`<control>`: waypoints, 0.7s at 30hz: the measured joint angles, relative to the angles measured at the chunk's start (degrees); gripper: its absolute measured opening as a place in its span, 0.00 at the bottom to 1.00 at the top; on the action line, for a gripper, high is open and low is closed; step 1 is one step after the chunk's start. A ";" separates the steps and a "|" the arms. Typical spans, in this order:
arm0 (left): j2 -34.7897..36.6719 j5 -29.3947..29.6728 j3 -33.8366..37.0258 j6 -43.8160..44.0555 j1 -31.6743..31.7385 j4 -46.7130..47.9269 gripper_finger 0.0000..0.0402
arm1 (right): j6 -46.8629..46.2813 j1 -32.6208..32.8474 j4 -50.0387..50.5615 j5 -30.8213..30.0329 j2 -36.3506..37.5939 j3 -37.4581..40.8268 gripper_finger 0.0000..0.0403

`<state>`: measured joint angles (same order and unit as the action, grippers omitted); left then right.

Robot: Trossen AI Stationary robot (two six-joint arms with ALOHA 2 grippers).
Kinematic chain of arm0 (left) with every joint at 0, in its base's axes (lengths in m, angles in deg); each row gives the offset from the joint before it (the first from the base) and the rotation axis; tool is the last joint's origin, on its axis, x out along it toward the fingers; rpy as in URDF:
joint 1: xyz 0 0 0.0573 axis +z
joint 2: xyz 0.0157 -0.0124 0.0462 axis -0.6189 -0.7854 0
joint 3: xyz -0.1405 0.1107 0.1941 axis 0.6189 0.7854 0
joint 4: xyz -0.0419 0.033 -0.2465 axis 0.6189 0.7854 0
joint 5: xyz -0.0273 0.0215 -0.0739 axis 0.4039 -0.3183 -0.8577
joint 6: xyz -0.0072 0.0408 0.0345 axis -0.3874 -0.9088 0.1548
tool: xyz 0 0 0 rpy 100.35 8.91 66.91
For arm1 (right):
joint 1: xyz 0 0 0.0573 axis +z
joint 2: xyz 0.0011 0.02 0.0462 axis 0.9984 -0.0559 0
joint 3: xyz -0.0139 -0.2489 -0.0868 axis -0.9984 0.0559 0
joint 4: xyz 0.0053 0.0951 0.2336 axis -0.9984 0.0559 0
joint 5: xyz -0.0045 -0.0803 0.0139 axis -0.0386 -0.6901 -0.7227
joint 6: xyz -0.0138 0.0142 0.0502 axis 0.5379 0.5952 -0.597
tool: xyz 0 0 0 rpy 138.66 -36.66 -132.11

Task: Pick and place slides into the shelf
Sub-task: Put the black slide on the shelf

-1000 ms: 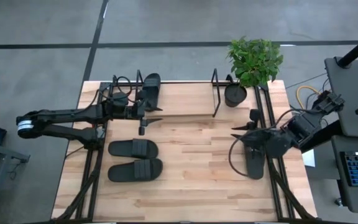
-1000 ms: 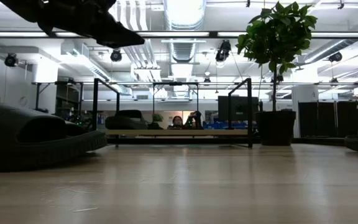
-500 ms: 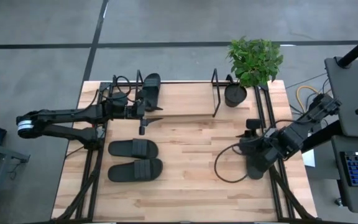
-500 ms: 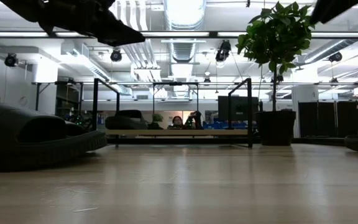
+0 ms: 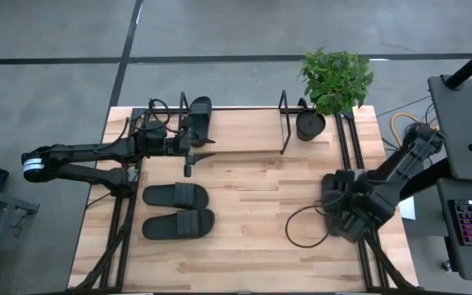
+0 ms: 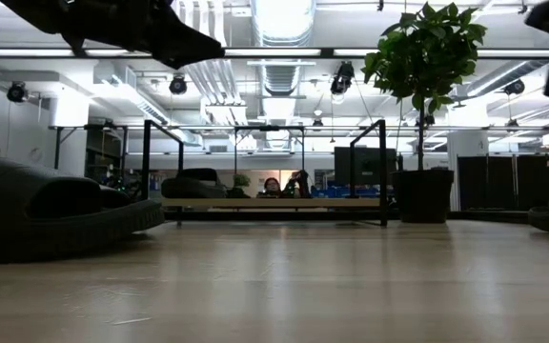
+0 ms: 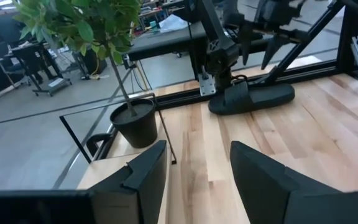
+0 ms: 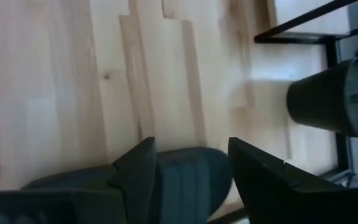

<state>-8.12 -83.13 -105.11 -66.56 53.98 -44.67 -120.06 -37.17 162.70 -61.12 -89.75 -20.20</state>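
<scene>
One black slide (image 5: 197,115) rests on the shelf (image 5: 244,138) at its left end. Two more slides (image 5: 176,195) (image 5: 179,223) lie side by side on the table's left half. A further slide (image 7: 253,98) lies near the right edge. My right gripper (image 8: 191,168) hangs open above this slide (image 8: 185,180), pointing down and clear of it. My left gripper (image 7: 197,168) stands open in front of the shelf's left part (image 5: 197,156), with nothing between its fingers.
A potted plant (image 5: 311,123) stands at the shelf's right end, behind the right slide. The shelf's thin wire uprights (image 5: 285,123) rise at the back. A loose cable (image 5: 301,225) loops on the table beside my right arm. A person (image 6: 273,186) sits in the room beyond.
My right gripper has swung from pointing toward the table's left to pointing down. It has also gone toward the near and right edges, ending above the slide there. My left arm has kept still.
</scene>
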 joint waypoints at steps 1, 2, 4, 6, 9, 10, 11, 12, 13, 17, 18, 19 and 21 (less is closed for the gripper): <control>0.00 0.00 0.00 0.00 0.00 -0.04 0.41 | -0.90 1.19 -0.62 0.00 0.03 1.22 0.47; 0.00 -0.01 0.00 0.00 0.00 -0.11 0.41 | -1.73 2.21 -1.38 0.02 0.03 2.49 0.47; 0.00 -0.01 0.00 0.00 0.00 -0.17 0.41 | -3.53 4.09 -2.82 0.03 0.01 4.60 0.46; 0.00 0.00 0.00 0.00 0.00 -0.18 0.41 | -4.97 5.50 -4.55 0.04 0.01 6.40 0.46; 0.00 0.00 0.02 0.00 -0.01 -0.18 0.41 | -7.33 6.98 -5.90 0.02 -0.01 8.40 0.45; 0.00 0.00 0.02 0.00 -0.02 -0.18 0.41 | -8.13 7.39 -6.01 0.20 -0.01 9.10 0.45; 0.00 -0.02 0.02 0.00 -0.02 -0.18 0.41 | -8.75 7.65 -6.09 0.90 -0.01 9.86 0.45; 0.00 -0.02 0.04 0.00 -0.02 -0.18 0.41 | -9.46 7.80 -6.13 1.97 -0.01 10.69 0.45; 0.00 -0.02 0.07 0.00 -0.02 -0.16 0.41 | -10.28 7.87 -6.10 3.08 -0.01 11.59 0.45; 0.00 -0.01 0.09 0.00 -0.02 0.07 0.41 | -12.79 7.85 -7.55 6.99 -0.01 15.07 0.45; 0.00 -0.02 0.09 0.02 -0.02 0.05 0.41 | -13.00 7.85 -8.31 7.12 -0.02 15.49 0.45; 0.00 -0.01 0.09 0.02 -0.02 0.07 0.41 | -13.31 7.85 -8.83 7.13 -0.08 15.77 0.45; 0.00 0.00 0.09 0.02 -0.02 0.07 0.41 | -14.04 7.85 -8.83 7.15 -0.14 16.08 0.45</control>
<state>-8.12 -83.13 -105.02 -66.54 53.96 -44.60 -134.11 -29.32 153.86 -53.97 -89.89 -4.12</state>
